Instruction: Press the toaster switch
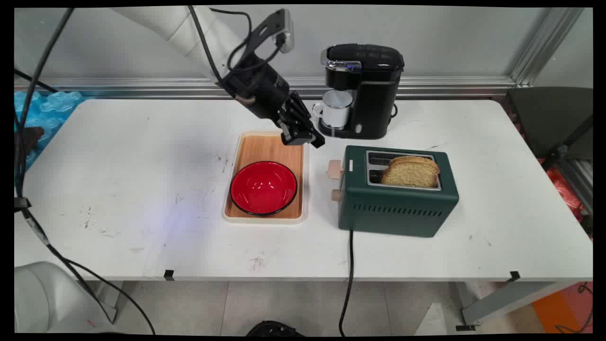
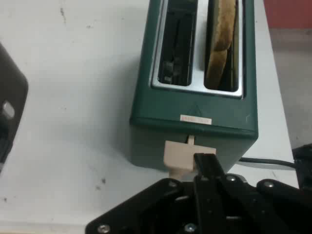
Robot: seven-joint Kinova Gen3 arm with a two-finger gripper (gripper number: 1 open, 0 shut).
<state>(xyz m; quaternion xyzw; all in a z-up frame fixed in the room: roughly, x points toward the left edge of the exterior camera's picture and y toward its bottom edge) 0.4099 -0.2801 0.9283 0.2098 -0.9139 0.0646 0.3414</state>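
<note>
When read from the near edge of the worktop (image 1: 118,189) outward: first a black power cord (image 1: 350,255) dropping over that edge, right of middle. Leads up to a dark green toaster (image 1: 397,208) standing right of centre, with two bread slices (image 1: 411,171) upright in the nearer slot and the farther slot bare. Beige lever (image 1: 335,169) on the toaster's left end, facing a wooden tray (image 1: 265,147). Tray just beside the toaster at mid-worktop, carrying a red bowl (image 1: 263,187) on its near half. Farther back, black pincer (image 1: 303,138) hanging above the tray's far right corner, fingers pressed together and clamped on nothing. Tilted down toward the toaster's lever end. Nearest to that lever, up and to its far left. In the hand view seems to sit right at the lever, but cannot tell contact from there. Apart in the main view. Beyond, near the far edge, a black coffee machine (image 1: 374,85) with a white mug (image 1: 335,111) under its spout, just right of the pincer.
</note>
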